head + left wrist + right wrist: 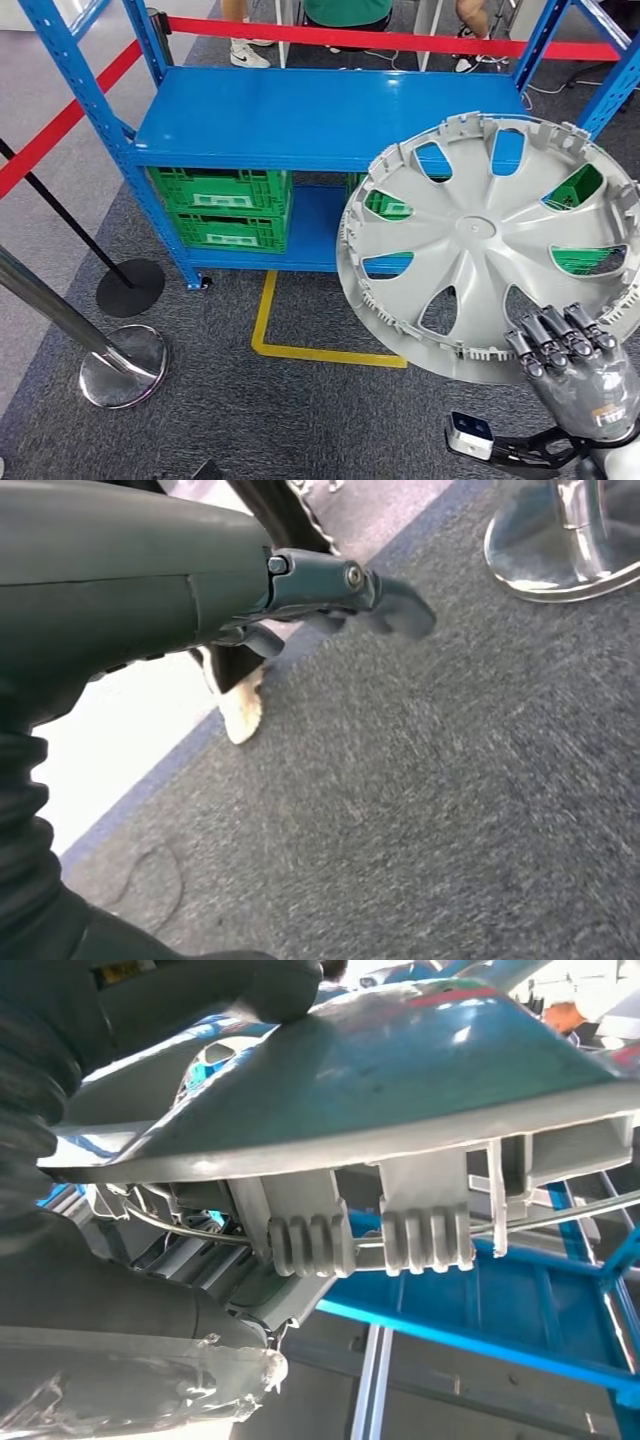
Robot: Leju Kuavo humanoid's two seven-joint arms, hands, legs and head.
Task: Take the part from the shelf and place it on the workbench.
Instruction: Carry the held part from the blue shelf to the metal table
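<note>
Grey plastic hubcap, round and spoked [483, 245], is off the blue metal shelf rack [302, 115] and held tilted in front of it, above the dark carpet floor [264, 420]. Right hand [577, 365] grasps its lower rim: dark fingers [555, 335] curl over the near face by a spoke opening; in the right wrist view the rim [377, 1150] sits clamped between thumb and fingers. Left hand [226, 590] hangs over the carpet, fingers released, holding nothing. Green plastic crates [223, 205] sit on the rack's lower level.
</note>
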